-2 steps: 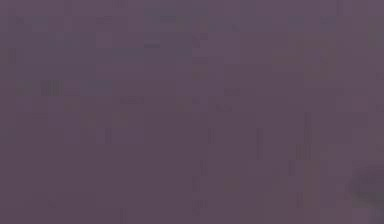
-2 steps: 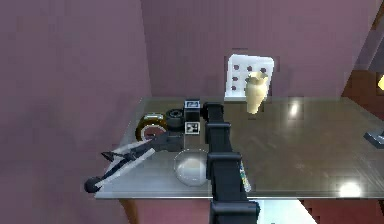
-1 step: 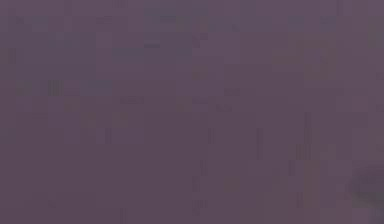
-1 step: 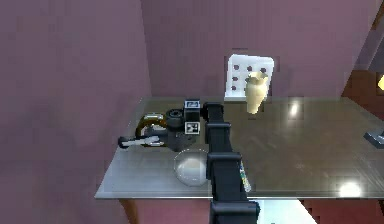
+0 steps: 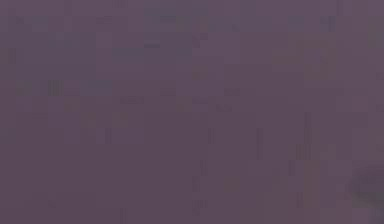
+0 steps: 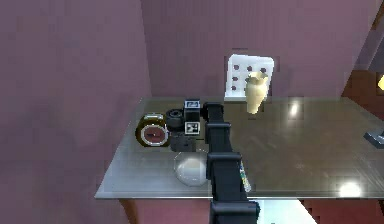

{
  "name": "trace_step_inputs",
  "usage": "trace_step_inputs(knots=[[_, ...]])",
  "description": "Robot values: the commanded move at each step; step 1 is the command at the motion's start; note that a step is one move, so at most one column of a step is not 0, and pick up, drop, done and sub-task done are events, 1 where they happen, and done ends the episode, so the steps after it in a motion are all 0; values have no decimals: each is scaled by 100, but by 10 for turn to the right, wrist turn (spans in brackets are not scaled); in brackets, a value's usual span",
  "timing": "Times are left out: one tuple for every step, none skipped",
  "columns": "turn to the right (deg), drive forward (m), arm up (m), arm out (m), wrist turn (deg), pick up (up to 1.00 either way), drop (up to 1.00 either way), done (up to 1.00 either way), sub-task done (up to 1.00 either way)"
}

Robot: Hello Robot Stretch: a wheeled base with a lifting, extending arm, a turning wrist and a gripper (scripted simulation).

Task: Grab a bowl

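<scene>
Nearest the camera, the dark arm (image 6: pixel 226 180) rose from the arm side view's bottom edge across the grey, glossy bench (image 6: pixel 300 150). A white round thing (image 6: pixel 190 168), bowl-like as far as its blurred shape allowed, sat touching or just beside the arm's left flank, near the bench's front edge. Farther along the arm stood two white marked squares, and left of them the dark end effector (image 6: pixel 176 138). Its fingers were lost against what lay behind them on the bench, so how they stood could not be told, nor whether it held anything. Just beyond it to the left lay a round clock (image 6: pixel 153 131) with a gold rim and a reddish face, close by the purple wall (image 6: pixel 70 70). Well apart, toward the bench's far edge, a cream vase (image 6: pixel 256 94) stood upright, and behind that showed the white dotted back of a chair (image 6: pixel 243 68). A small dark thing (image 6: pixel 375 138) lay at the bench's right end. Ahead, in the forward view, a plain purple surface (image 5: pixel 190 110) spread from edge to edge.
</scene>
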Motion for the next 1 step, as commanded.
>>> trace_step_inputs(knots=[[0, 0, -30, 0, 0, 0, 0, 0, 0]])
